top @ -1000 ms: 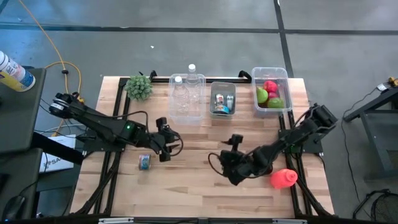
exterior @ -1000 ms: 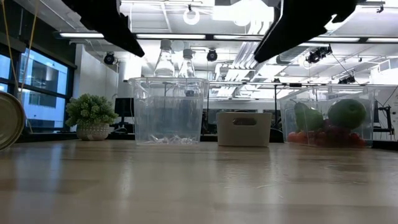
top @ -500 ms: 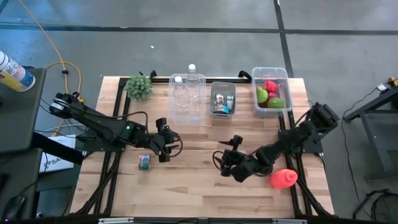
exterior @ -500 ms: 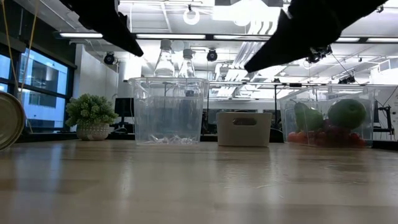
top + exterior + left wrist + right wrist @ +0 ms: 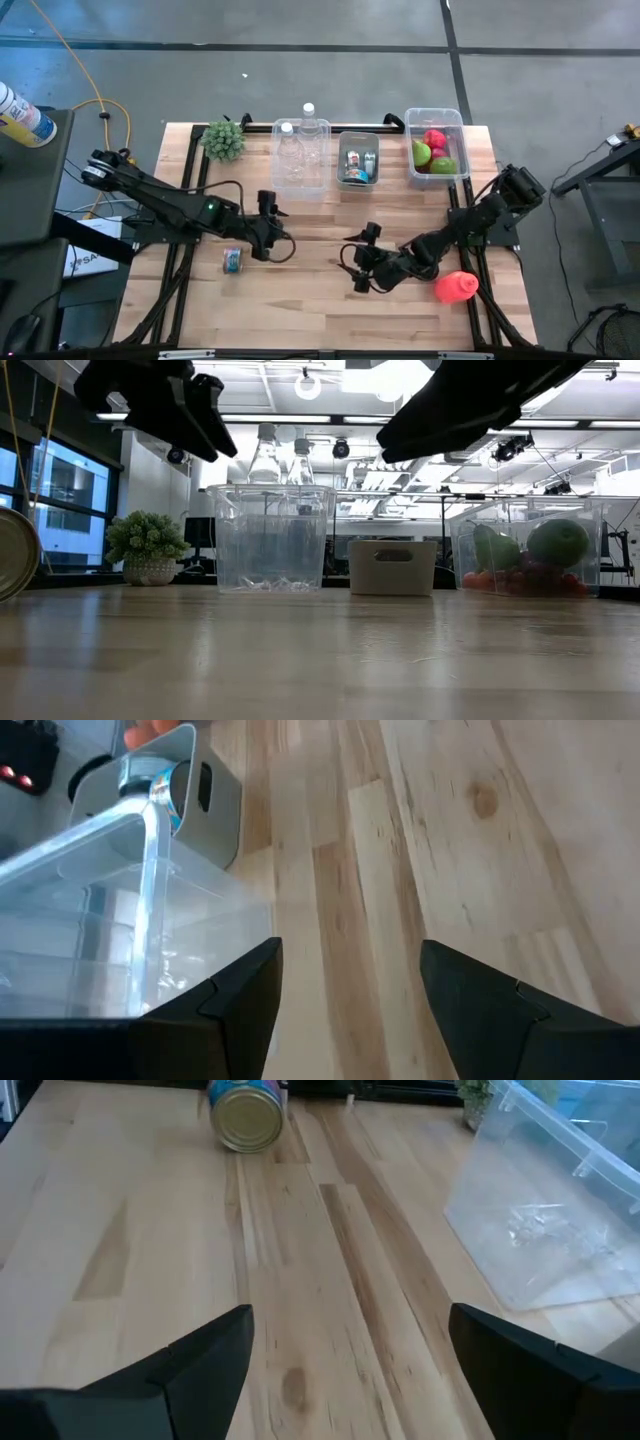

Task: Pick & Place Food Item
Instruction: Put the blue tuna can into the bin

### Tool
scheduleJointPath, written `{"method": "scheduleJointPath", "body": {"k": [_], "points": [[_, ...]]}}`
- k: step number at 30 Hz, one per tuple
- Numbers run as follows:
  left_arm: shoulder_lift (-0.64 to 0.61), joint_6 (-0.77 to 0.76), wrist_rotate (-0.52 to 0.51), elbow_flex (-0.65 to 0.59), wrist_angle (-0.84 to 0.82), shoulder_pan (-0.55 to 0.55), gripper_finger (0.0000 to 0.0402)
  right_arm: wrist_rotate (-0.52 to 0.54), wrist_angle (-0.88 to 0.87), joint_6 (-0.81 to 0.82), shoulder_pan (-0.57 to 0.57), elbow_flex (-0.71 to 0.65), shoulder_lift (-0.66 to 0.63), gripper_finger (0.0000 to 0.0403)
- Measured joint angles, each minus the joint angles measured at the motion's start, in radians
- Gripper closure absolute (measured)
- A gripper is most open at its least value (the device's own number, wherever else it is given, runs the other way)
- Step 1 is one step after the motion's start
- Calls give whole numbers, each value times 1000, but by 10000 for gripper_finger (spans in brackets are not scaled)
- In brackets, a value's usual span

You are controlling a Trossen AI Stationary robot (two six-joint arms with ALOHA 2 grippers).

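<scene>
A small tin can (image 5: 232,260) with a blue label lies on its side on the table's left half; the right wrist view shows its gold end (image 5: 246,1116), and the low view shows it at the picture's left edge (image 5: 12,555). A red food item (image 5: 456,287) lies near the table's right near corner. My left gripper (image 5: 270,228) hovers open just right of the can and faces the table's right side. My right gripper (image 5: 358,268) hovers open above mid-table, left of the red item, and faces the can (image 5: 350,1335). Neither holds anything.
Along the far edge stand a clear bin with bottles (image 5: 300,158), a grey bin with cans (image 5: 358,160) and a clear bin of fruit (image 5: 436,150). A small potted plant (image 5: 224,140) sits at the far left. Bare wood lies between the two grippers.
My right gripper has moved toward the table's left, away from the red item, and stays open. My left gripper has turned slightly in place. The can and the red item have stayed where they were.
</scene>
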Motion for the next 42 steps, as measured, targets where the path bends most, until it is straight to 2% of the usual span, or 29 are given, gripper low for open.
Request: {"method": "scheduleJointPath", "body": {"k": [6,9,15,19,29,33,36,42], "points": [[-8,48,9,0,-8,-19,177,-8,-1,4,0,0,0,78],[-8,44,11,1,-74,-45,177,-35,-3,44,0,0,0,78],[-8,-102,8,1,-255,-136,177,-56,-3,46,-2,0,0,78],[-8,-322,9,1,-274,-198,177,-57,22,6,-22,0,0,78],[-8,-14,-3,1,-180,-196,177,-55,171,-15,-56,0,0,78],[-8,-74,0,1,-193,-178,177,-63,293,-137,-51,0,0,78],[-8,-133,0,1,-191,-169,177,-111,344,-232,-55,0,0,78],[-8,-268,26,1,-190,-159,177,-185,380,-228,-71,0,1,78]]}}
